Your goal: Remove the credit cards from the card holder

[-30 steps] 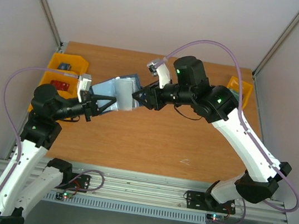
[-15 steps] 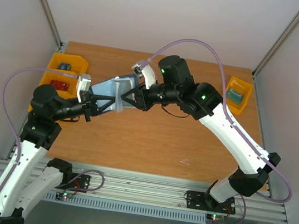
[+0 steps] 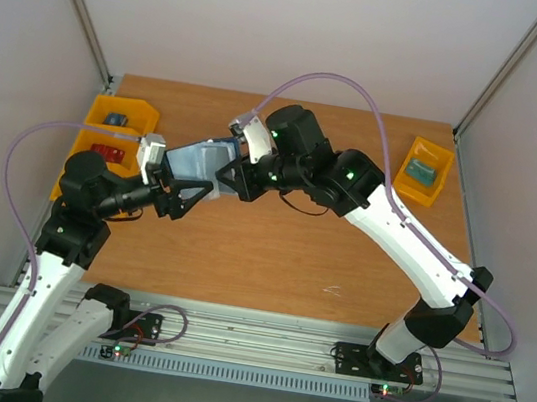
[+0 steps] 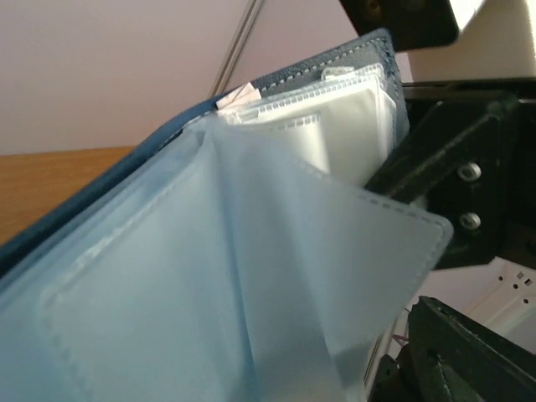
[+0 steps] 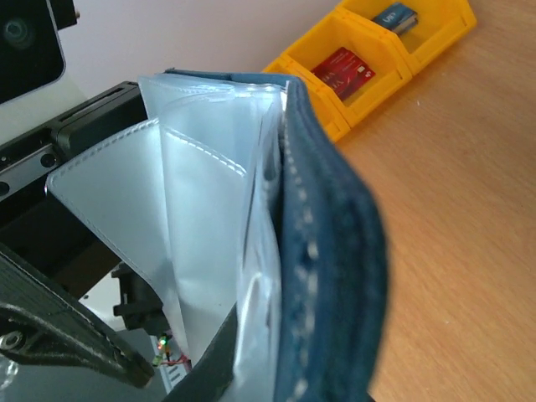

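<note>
The card holder [image 3: 194, 158], a navy wallet with clear sleeves fanned open, hangs above the table between my two arms. My right gripper [image 3: 227, 177] is shut on its right end; in the right wrist view a dark finger [image 5: 208, 356] presses the sleeves [image 5: 201, 209] against the navy cover [image 5: 335, 276]. My left gripper [image 3: 184, 196] stands open at the holder's lower left edge, its fingers spread beside the loose sleeves [image 4: 251, 276]. A pale pink tag peeks out at the holder's stitched edge; no credit card shows.
Two yellow bins [image 3: 97, 130] sit at the table's left edge with a red card-like item [image 5: 343, 71] and a small blue item [image 5: 394, 17] inside. Another yellow bin [image 3: 437, 186] at the right edge holds a teal item. Grey walls enclose the table.
My left gripper has let go of the holder and opened. The right arm moved left and its gripper shut on the holder's right end.
</note>
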Available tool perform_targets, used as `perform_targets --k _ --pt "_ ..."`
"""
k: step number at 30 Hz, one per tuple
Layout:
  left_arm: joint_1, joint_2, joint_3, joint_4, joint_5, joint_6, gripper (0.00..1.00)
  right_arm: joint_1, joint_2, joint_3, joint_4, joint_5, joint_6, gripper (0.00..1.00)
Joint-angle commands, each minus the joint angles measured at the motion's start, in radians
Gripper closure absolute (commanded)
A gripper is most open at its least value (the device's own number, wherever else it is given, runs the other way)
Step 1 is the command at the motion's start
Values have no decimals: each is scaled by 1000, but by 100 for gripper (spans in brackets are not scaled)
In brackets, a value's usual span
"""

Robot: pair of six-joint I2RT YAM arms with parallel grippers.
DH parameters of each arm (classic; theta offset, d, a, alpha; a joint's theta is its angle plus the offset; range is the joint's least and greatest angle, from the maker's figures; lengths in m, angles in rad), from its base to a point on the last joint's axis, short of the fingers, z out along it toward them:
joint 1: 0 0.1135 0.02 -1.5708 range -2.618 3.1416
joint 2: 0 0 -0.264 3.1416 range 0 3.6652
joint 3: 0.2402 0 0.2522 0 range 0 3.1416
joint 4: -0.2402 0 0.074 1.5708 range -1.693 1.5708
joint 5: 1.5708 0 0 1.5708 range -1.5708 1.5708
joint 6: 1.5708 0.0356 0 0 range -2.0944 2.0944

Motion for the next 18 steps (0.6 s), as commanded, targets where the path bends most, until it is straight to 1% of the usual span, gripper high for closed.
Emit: perform_targets --k 1,3,4,5,7,9,10,11,12,14,15,18 --pt "-1 -2 3 95 30 -7 7 52 20 71 -27 101 -12 99" --pt "-1 1 3 104 45 -13 8 59 21 82 -28 93 -18 99" --pt "-1 3 2 99 50 -14 12 59 19 80 -22 73 -24 99" --pt "-1 5 1 87 44 -12 19 59 15 75 -11 49 -29 99" --pt "-1 10 4 55 25 -2 40 59 1 63 14 -3 -37 99" --pt "-1 12 14 16 -1 17 66 59 -14 45 31 -35 -47 99" --pt "-1 12 21 0 -6 26 81 59 -29 33 43 -52 -51 97" --pt "-1 10 28 -13 -8 29 93 57 -43 22 48 -56 -56 94" --pt "-1 8 33 -22 -3 36 99 55 -57 10 49 -48 -59 89" --pt "-1 -2 34 -25 12 41 100 41 -89 -22 49 -25 -61 80" --pt "-1 -8 30 -21 21 40 100 31 -103 -40 49 -18 -60 77" --pt "-1 -14 22 -3 42 26 100 2 -128 -70 36 -10 -55 75"
